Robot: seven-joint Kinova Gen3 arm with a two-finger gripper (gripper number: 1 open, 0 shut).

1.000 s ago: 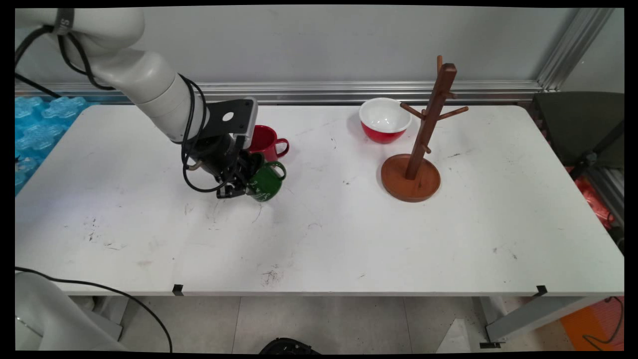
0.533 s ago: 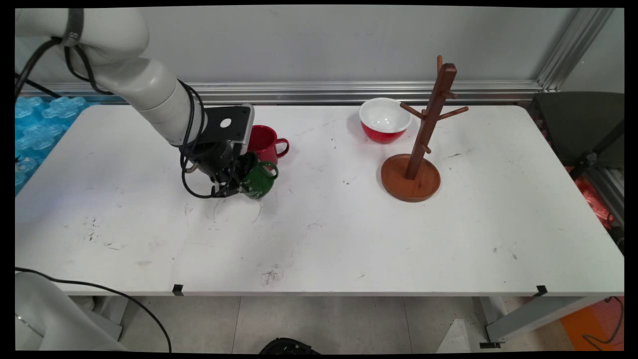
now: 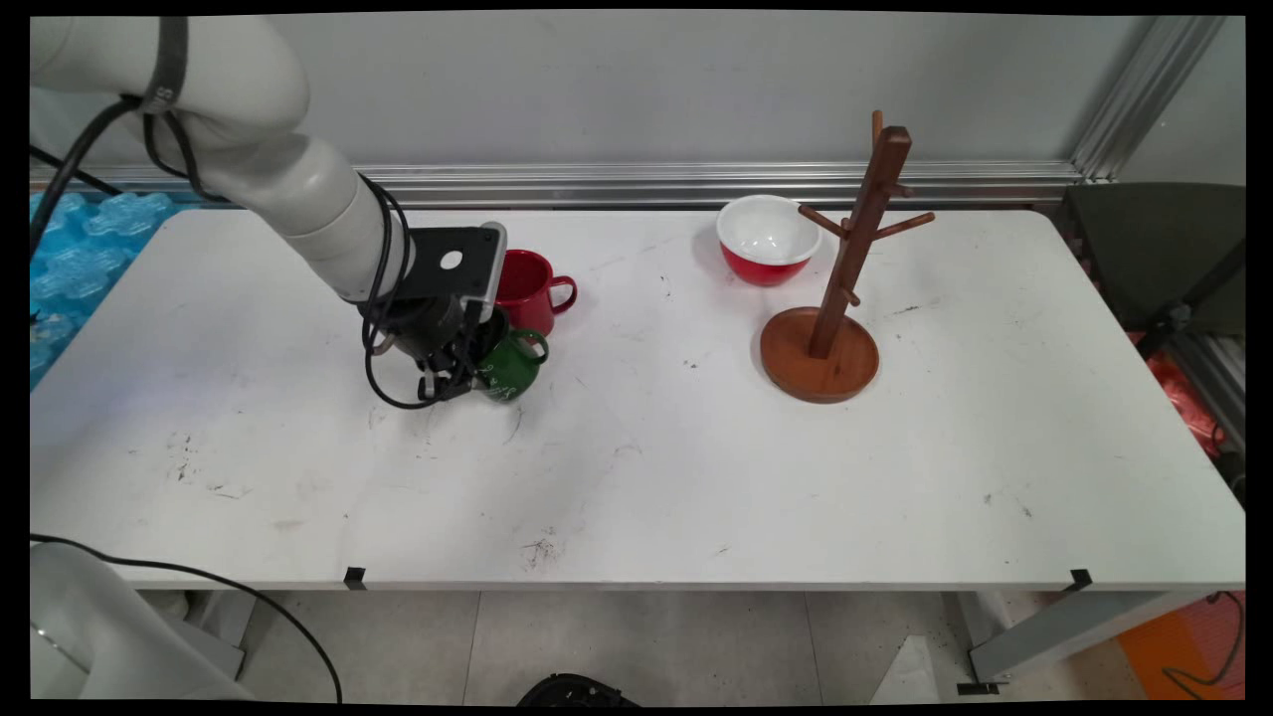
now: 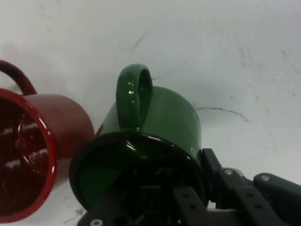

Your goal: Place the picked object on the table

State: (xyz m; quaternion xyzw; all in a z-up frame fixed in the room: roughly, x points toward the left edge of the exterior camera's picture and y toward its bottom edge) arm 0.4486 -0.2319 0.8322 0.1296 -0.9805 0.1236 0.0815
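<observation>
My gripper [image 3: 467,370] is shut on the rim of a green mug [image 3: 510,365], which hangs tilted just above the white table [image 3: 696,457], its handle pointing right and up. In the hand view the green mug [image 4: 155,141] fills the centre with its handle on top, and one finger [image 4: 221,181] presses on the outside of its wall while the other reaches inside. A red mug [image 3: 525,288] stands just behind it, upright, handle to the right. In the hand view the red mug [image 4: 42,141] sits at the left, close to the green one.
A wooden mug tree [image 3: 840,288] on a round base stands at the right middle, with a red bowl [image 3: 768,239] with white inside behind it. Blue moulded trays [image 3: 70,259] lie beyond the table's left edge. Black cables hang from the arm.
The gripper with the green mug has shifted left and down, nearer the red mug. The mug is tilted about as before, its handle still pointing right and up.
</observation>
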